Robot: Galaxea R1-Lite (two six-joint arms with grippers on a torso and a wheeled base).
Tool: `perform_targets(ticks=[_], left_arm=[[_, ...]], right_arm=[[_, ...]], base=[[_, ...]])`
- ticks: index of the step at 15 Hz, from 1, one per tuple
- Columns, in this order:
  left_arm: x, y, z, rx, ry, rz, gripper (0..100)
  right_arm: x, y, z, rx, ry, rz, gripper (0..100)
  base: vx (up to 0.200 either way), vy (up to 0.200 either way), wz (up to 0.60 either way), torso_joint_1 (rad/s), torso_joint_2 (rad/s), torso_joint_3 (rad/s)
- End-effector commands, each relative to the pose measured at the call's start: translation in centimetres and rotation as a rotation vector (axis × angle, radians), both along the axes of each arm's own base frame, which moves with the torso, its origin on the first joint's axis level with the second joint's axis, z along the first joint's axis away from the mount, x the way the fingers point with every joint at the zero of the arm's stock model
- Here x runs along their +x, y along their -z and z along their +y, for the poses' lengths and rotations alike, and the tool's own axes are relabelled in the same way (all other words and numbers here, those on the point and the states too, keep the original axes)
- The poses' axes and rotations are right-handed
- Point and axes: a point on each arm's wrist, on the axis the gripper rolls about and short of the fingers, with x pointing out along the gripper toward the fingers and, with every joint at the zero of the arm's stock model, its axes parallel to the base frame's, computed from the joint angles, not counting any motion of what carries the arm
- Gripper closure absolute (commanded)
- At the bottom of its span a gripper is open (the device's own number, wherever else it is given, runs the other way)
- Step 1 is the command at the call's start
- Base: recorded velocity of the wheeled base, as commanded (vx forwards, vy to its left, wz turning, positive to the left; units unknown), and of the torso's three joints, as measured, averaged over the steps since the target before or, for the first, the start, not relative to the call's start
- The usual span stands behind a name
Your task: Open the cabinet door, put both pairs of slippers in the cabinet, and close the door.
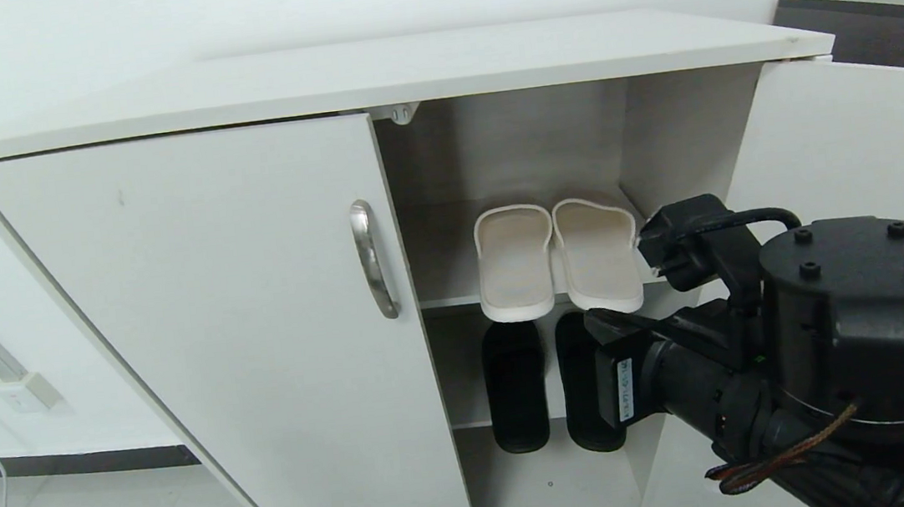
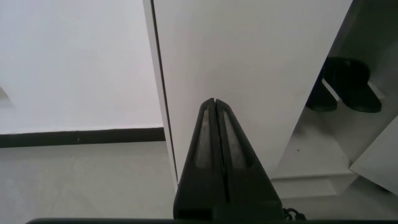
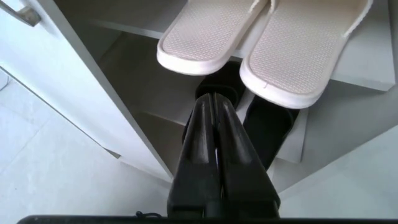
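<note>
Your left gripper, fingers pressed together and empty, faces the shut left cabinet door. Inside, white slippers sit on the upper shelf, black slippers on the shelf below. Your right gripper, likewise closed on nothing, points at them beside the open right door.

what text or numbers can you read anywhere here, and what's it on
White label on the right arm: it carries a line of print, too small to read.
Nothing else legible: the cabinet, the white slippers and the black slippers show no words, numbers or signs.
</note>
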Motion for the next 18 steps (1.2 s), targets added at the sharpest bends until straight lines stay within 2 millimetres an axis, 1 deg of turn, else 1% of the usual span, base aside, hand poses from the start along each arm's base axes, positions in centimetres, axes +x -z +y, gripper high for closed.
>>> perform_targets(ticks=[1,3,18], left_arm=[[0.01,0.0,0.0,0.0,0.0,0.001,100],[0.01,0.0,0.0,0.0,0.0,0.001,100],[0.01,0.0,0.0,0.0,0.002,0.001,100]], right_arm=[[-0.03,0.1,0.01,-0.003,-0.001,0.002,100],[-0.08,0.14,0.02,-0.004,-0.006,0.003,100],[-0.09,0.47,-0.03,-0.011,-0.016,0.012,100]], base=[[0.0,0.0,0.0,0.0,0.0,0.0],[0.0,0.0,0.0,0.0,0.0,0.0],[-0.2,0.0,0.0,0.001,0.0,0.001]])
